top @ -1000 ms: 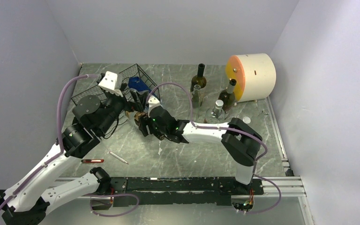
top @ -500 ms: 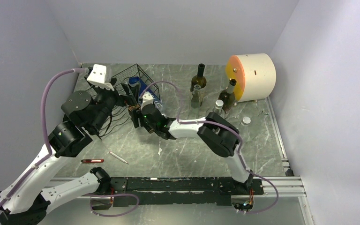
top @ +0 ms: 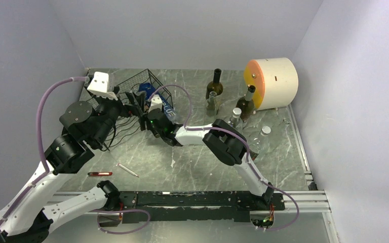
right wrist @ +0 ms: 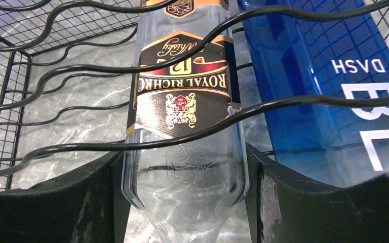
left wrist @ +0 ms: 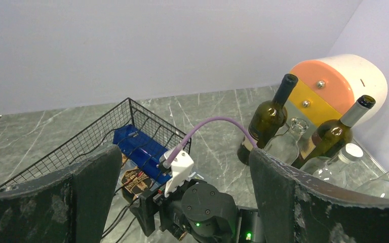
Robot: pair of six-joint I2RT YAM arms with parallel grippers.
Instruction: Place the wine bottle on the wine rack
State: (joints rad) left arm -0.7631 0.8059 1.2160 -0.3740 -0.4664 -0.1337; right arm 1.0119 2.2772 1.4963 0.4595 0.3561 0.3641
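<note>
**A:** Where do we have the bottle (right wrist: 182,101)?

**B:** It lies base-first inside the rack (left wrist: 93,139), under the wavy rods, just beside the blue bottle (right wrist: 324,76) on its right. Our right fingers (right wrist: 81,207) pinch it at the shoulder, one on each side of the glass. We cannot tell whether its weight is on the lower rods yet.

**A:** And our left fingers (left wrist: 55,202)?

**B:** They are spread wide with nothing between them, hovering at the near side of the rack above our right wrist.

**A:** So how do we finish well?

**B:** We keep the bottle in line with its trough and ease it down until it settles. Then we open only a little, because the blue bottle leaves the right-hand finger hardly any room. After that we draw straight back to the near side along the neck. If we lift too early, we likely catch the rods overhead.

**A:** Could the rack shift?

**B:** We think so, since it is light wire. A snag on the way out could drag it across the bench (top: 192,167), so we go slowly. The left arm could steady the frame if needed.

**A:** Where is our room?

**B:** It is tight on the left, where the mesh wall stands, and above, where the rods cross. Our two arms are also close together there. The bench is open near the rack and to its right. The standing bottles (left wrist: 268,116) are well apart on the far right, so we retreat to the near right.
</note>
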